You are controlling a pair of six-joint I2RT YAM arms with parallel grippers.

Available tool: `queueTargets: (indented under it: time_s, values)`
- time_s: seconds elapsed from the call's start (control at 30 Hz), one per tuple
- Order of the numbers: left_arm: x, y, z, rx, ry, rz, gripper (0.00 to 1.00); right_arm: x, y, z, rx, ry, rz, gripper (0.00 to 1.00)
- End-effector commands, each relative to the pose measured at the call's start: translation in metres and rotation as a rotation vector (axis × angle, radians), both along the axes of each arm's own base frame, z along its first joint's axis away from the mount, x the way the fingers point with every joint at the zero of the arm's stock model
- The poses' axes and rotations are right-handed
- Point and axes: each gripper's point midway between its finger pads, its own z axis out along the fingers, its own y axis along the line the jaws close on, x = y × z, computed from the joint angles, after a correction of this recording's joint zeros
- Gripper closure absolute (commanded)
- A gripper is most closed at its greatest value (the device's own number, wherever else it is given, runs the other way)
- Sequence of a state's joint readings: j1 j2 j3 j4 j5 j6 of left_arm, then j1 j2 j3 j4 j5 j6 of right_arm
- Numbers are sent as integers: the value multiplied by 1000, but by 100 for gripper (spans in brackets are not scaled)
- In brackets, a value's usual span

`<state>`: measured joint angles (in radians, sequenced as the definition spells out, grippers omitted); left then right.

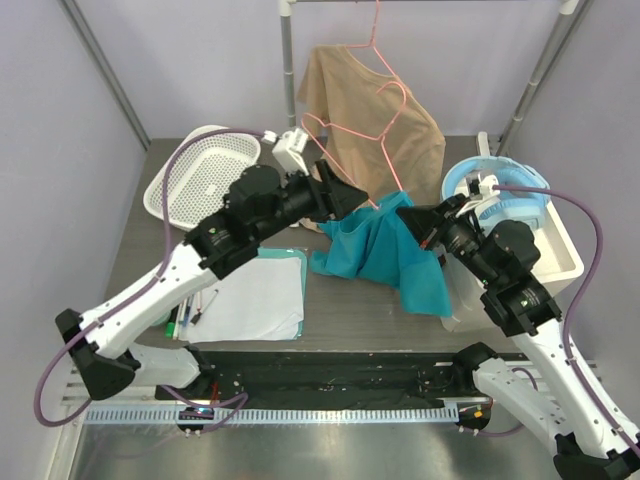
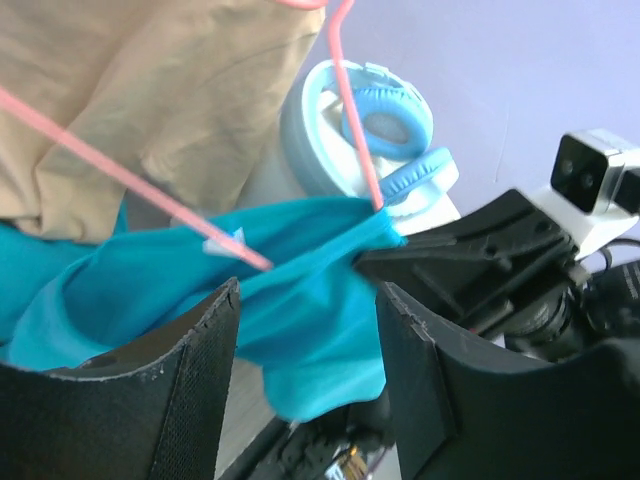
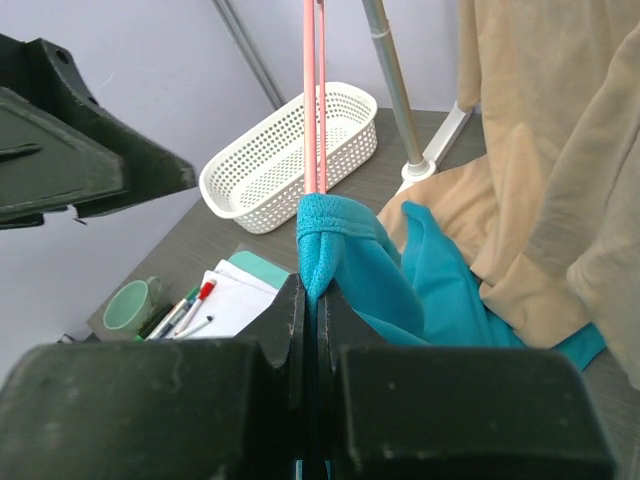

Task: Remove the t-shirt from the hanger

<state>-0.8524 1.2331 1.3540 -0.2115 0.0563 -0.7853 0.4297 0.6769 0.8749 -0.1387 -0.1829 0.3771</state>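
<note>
1. Between lilac walls, on dark grey table (image 1: 350,325): finds teal t-shirt (image 1: 380,255) heaped at mid-table, one bunched edge lifted clear of the surface.
2. Finds pink hanger (image 3: 314,100) with its wires running down into that bunched edge; records shirt as not yet off the hanger.
3. Records right gripper (image 3: 312,290) with fingers pressed together on the teal cloth, just below the hanger wires.
4. Records left gripper (image 2: 307,290) with fingers spread apart; sees teal cloth and one hanger wire just past the tips, opposite the right gripper.
5. Notes tan garment (image 1: 345,90) hanging behind from rack pole (image 1: 288,70), its lower hem touching the t-shirt's far side.
6. Notes white mesh basket (image 1: 205,180) at far left, well apart from the shirt.
7. Notes paper sheets (image 1: 255,295) at near left, just beside the shirt, with pens (image 1: 190,312) alongside.
8. Notes blue headphones (image 1: 500,185) atop white container (image 1: 565,255) at right, beside the right arm.
</note>
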Motion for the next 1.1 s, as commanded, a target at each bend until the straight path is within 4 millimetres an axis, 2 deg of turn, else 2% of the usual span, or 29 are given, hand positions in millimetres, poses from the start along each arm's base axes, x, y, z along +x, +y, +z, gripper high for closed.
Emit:
queueTargets:
  time_s: [0.0, 0.03, 0.17, 0.2, 0.23, 0.33, 0.5, 0.6, 0.8, 0.83, 1.0, 1.03, 1.07]
  values:
    - [15, -31, 33, -16, -114, 134, 43, -7, 7, 30, 91, -83, 52, 99]
    - [16, -33, 44, -20, -127, 154, 43, -7, 7, 31, 101, -82, 48, 99]
    - [27, -49, 40, -40, -89, 189, 43, -9, 7, 25, 97, -75, 54, 99]
    - [30, -51, 44, -52, -94, 199, 43, -9, 8, 22, 92, -67, 60, 99]
    - [33, -56, 39, -45, -89, 199, 43, -9, 9, 20, 90, -63, 63, 99]
    - [34, -62, 44, -66, -89, 190, 46, -10, 9, 17, 79, -60, 63, 99]
    - [42, -65, 32, -34, -76, 221, 50, -17, 4, 24, 82, -93, 59, 99]
    - [45, -69, 37, -54, -85, 230, 52, -22, 7, 27, 85, -113, 88, 99]
    - [43, -91, 46, -71, -90, 155, 55, -27, 17, 26, 62, -121, 158, 99]
    - [43, -93, 44, -61, -90, 149, 63, -29, 17, 26, 66, -119, 162, 99]
    - [45, -87, 40, -27, -100, 173, 91, -24, 15, 29, 56, -131, 137, 99]
    - [47, -86, 40, -18, -107, 180, 100, -23, 15, 32, 55, -136, 136, 98]
    - [48, -84, 42, 0, -128, 185, 100, -20, 16, 27, 42, -119, 136, 96]
